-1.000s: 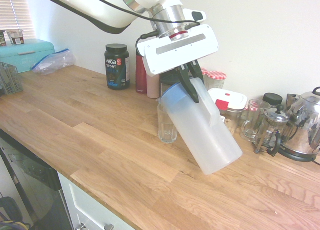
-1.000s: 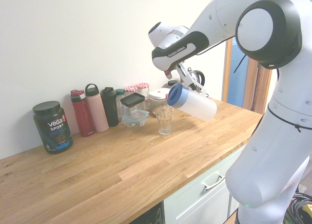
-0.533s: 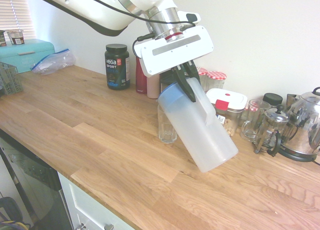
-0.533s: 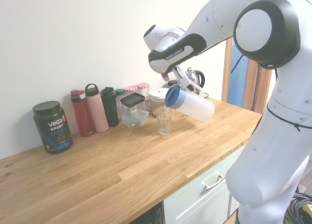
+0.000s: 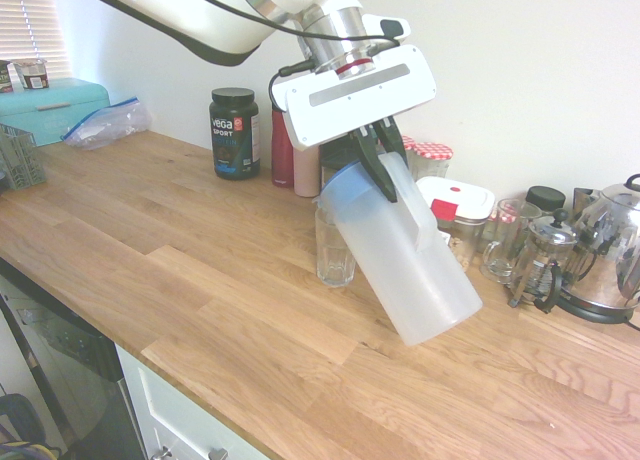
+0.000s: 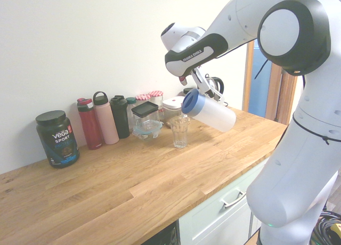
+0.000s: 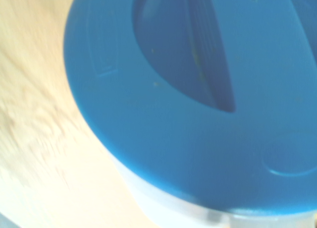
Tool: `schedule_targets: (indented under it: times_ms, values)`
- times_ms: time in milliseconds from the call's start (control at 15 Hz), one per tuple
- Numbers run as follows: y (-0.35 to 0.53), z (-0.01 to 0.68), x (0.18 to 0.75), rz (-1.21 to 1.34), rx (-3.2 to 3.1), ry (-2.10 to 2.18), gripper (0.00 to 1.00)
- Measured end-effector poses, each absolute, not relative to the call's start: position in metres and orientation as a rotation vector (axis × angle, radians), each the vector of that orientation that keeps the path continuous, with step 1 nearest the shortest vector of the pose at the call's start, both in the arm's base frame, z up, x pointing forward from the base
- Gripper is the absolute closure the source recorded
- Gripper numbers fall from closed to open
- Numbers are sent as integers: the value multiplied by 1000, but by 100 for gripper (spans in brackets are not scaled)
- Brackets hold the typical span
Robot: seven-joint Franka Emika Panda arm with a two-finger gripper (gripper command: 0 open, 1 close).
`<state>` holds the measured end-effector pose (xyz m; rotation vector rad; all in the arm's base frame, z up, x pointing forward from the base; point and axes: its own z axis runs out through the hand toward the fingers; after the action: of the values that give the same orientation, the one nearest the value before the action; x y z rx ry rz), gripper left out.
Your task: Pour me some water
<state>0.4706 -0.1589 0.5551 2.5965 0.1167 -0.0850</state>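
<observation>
A frosted white plastic pitcher (image 5: 405, 260) (image 6: 212, 112) with a blue lid (image 7: 198, 99) hangs tilted in the air, lid end up. Its spout sits right over the rim of a clear drinking glass (image 5: 335, 248) (image 6: 180, 131) standing upright on the wooden counter (image 5: 180, 250). My gripper (image 5: 382, 165) (image 6: 201, 88) is shut on the pitcher's handle near the lid. The wrist view is filled by the blurred blue lid with counter wood beside it. Whether water is running into the glass cannot be made out.
Along the wall stand a black Vega tub (image 5: 235, 132), red and pink bottles (image 6: 98, 120), jars with checked lids (image 5: 430, 158), a white food container (image 5: 455, 202), a French press (image 5: 540, 260) and a kettle (image 5: 608, 245). A teal bread box (image 5: 50, 105) sits far left.
The pitcher and gripper dipped and shifted slightly toward the glass half a second ago, then came back up a little. The glass has not moved.
</observation>
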Motion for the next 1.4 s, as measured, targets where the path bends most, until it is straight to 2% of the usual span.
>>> schedule_targets:
  times_ms: [333, 667, 867, 1267, 1400]
  values:
    - [-241, 602, 429, 108, 2858, -162, 100]
    - [-273, 576, 420, 235, 3129, -447, 100]
    - [-271, 559, 399, 323, 3248, -585, 100]
    - [-246, 555, 297, 633, 3249, -874, 100]
    - [-216, 561, 276, 649, 3149, -1039, 100]
